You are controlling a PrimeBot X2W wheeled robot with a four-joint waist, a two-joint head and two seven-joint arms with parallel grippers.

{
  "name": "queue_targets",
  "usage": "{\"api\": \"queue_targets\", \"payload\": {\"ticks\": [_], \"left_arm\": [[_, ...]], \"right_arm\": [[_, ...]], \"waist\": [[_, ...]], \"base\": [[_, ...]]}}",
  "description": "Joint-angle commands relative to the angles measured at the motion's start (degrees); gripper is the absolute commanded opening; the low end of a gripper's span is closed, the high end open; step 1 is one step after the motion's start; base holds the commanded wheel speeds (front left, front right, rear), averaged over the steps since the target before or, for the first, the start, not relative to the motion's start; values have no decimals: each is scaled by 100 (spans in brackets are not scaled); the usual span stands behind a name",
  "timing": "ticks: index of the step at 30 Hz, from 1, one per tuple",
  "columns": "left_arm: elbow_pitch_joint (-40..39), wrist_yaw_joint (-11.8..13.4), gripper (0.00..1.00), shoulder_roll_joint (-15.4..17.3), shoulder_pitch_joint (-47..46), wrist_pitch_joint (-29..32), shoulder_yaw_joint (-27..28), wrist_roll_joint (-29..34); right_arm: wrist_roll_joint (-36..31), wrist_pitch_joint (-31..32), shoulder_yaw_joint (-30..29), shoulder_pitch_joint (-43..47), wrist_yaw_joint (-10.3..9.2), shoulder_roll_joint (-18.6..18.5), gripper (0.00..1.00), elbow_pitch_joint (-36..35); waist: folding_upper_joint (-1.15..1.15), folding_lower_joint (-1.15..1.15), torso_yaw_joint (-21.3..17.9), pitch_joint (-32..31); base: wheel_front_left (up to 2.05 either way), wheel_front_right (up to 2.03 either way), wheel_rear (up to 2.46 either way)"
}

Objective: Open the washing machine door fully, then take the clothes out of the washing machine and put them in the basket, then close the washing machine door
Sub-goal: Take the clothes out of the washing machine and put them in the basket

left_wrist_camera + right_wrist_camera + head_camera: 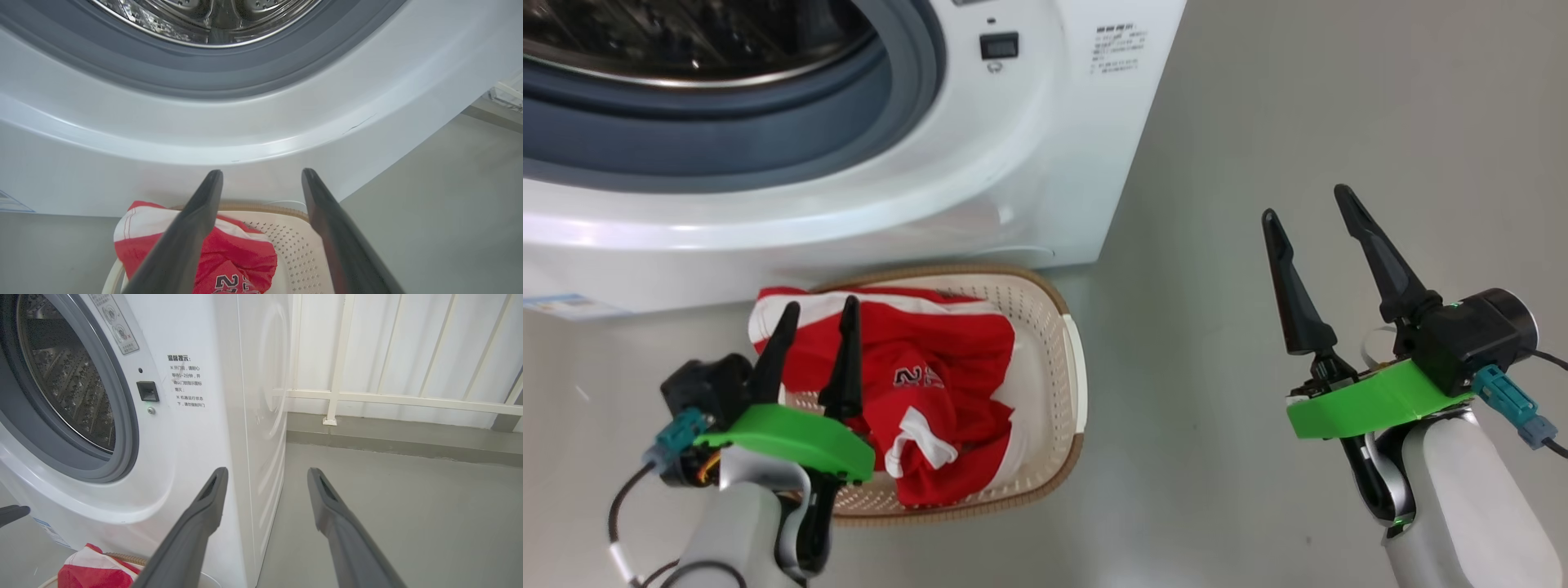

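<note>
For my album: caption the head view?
Red clothes in the basket by the washing machine; left gripper and right gripper open.

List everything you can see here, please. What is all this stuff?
washing machine: one, white, standing on the floor behind the basket
rubber ring: one, grey, around the machine's round opening
drum: one, perforated steel, inside the ring
latch socket: one, black, on the front panel to the right of the ring
basket: one, cream with a brown rim, on the floor against the machine's front
clothes: one heap, red with white trim, in the basket
floor: grey, all around
railing: one, white, to the right of the machine
left gripper: one, dark fingers, open, over the basket
right gripper: one, dark fingers, open, over bare floor
</note>
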Motion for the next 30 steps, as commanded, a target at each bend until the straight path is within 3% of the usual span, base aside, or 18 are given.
{"api": "queue_targets", "payload": {"ticks": [1,14,30], "left_arm": [[-442,-34,100,69,281,-69,328,216],[-1711,-82,100,-76,1103,-69,863,864],[-2272,-74,100,-46,2004,-69,1104,1167]], "right_arm": [[-49,-36,74,123,28,10,100,-88],[0,-36,-117,390,28,10,100,159],[-85,-36,-248,976,28,10,100,94]], "waist": [[0,0,81,-345],[0,0,64,-1144],[0,0,3,-1976]], "base": [[0,0,0],[0,0,0],[0,0,0]]}}
